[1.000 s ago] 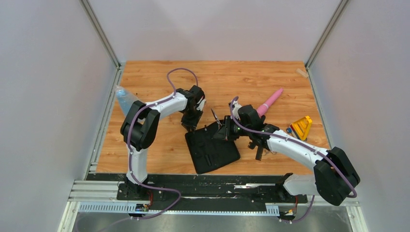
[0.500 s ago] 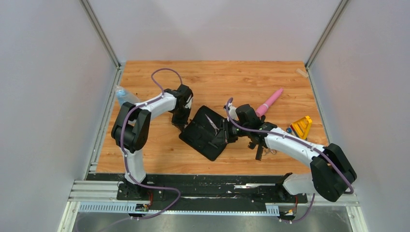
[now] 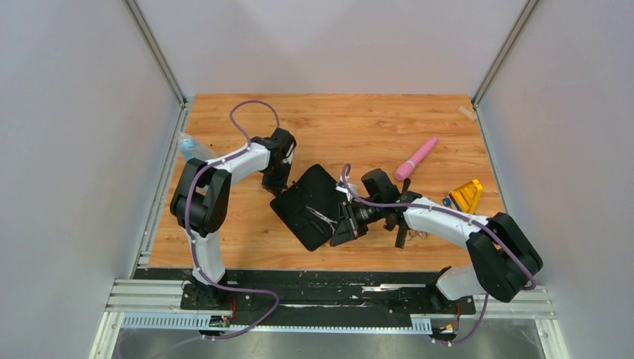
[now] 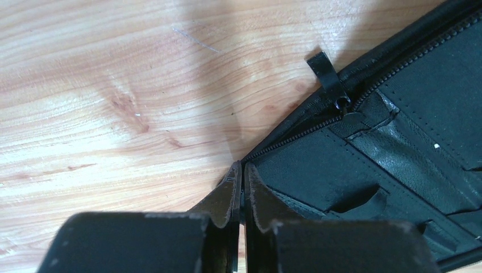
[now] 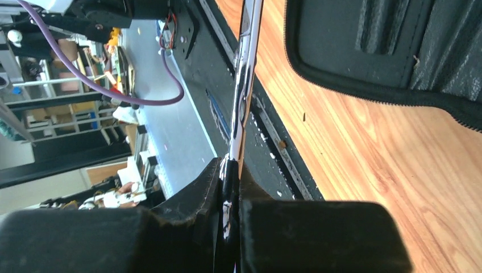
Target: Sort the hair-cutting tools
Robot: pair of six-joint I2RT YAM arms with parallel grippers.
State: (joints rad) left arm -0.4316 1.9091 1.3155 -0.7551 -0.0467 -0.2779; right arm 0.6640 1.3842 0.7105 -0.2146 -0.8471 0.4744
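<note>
1. At the far left edge of the bench a translucent blue bottle is seen lying well apart from the work. It is not one of the tools to be sorted.
2. The left claw is seen pressed together, with only a thin lip of the black zip case pinched at its left corner. The case lies open and flat on the bench, and its zip pull is turned outward.
3. It is judged that so narrow a hold could be lost. If the case is pushed or dragged from the other side, the lip may be pulled out and the case left free to slide.
4. One pair of silver scissors is clamped in the right claw. It is held over the near right edge of the case, with the blades reaching out past the fingertips.
5. The scissors are gripped across slim, smooth metal, so they may pivot or slip when pressed into a pocket. The points could also catch on the lining or the zip and shove the case aside.
6. Further right, a pink tapered tool and a yellow object are seen on the bench, both apart from the case. The combs cannot be made out with certainty
</note>
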